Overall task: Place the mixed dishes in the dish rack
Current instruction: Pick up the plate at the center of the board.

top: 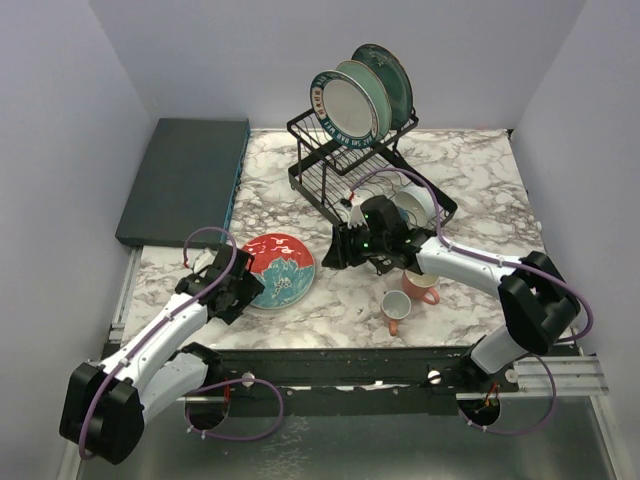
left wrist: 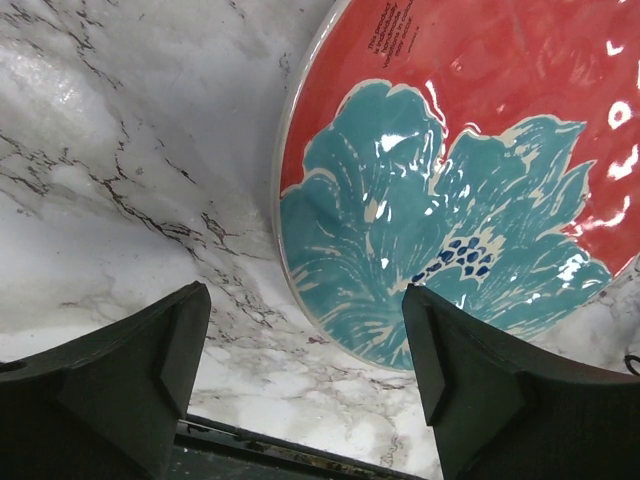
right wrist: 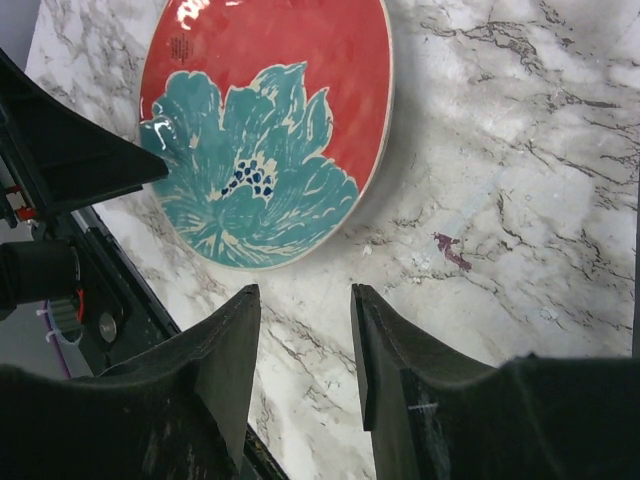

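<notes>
Though wide open, left tool [left wrist: 305, 305] empty beside plate [left wrist: 450, 180] (right tool [right wrist: 305, 300] half-open).

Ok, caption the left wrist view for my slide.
Left pincer open over the rim of the red-and-teal plate lying on the marble table.

Marble table [top: 480, 190], dish rack [top: 322, 182], red-and-teal plate [top: 280, 270] (lying flat), two pink mugs [top: 420, 286] [top: 396, 310], teal slab [top: 185, 175]

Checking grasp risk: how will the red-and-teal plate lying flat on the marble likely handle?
The red-and-teal plate looks like glazed ceramic: probably stiff and breakable. Its glossy highlights suggest it is slippery. Lying flat, its low rim likely gives the left claw little purchase.
</notes>
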### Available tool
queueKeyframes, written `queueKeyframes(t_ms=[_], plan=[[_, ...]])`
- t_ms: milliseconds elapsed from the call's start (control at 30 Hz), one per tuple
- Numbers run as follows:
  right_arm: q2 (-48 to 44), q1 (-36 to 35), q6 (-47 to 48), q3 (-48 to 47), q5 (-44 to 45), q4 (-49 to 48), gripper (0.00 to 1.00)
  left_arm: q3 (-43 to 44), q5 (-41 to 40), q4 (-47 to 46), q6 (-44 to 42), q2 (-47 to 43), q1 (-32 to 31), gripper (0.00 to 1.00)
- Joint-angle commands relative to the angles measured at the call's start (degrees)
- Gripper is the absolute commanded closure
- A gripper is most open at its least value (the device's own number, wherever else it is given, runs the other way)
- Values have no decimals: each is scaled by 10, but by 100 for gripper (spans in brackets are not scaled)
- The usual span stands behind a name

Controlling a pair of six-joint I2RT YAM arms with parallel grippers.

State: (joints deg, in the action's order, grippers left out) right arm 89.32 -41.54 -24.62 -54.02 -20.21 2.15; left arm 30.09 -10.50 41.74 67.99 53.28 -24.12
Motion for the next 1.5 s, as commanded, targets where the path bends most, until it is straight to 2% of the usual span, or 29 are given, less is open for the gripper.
queueKeyframes(t_ms=[0,67,333,800,900,1167,1467], plan=[[10,-2,-1,11,-15,-16,52,-19,25,-50,-5,-4,1,32],[11,-2,-2,14,-16,-16,52,-18,25,-52,-11,0,1,41],[18,-2,-9,23,-25,-44,52,-18,40,-53,-17,15,1,66],[35,-2,-20,25,-34,-57,52,-22,53,-60,-42,20,0,96],[39,-2,-26,27,-36,-62,51,-24,68,-72,-51,31,1,100],[54,-2,-41,29,-14,-62,44,-39,90,-102,-61,64,0,100],[45,-2,-53,43,59,-51,42,-49,93,-126,-73,82,0,100]])
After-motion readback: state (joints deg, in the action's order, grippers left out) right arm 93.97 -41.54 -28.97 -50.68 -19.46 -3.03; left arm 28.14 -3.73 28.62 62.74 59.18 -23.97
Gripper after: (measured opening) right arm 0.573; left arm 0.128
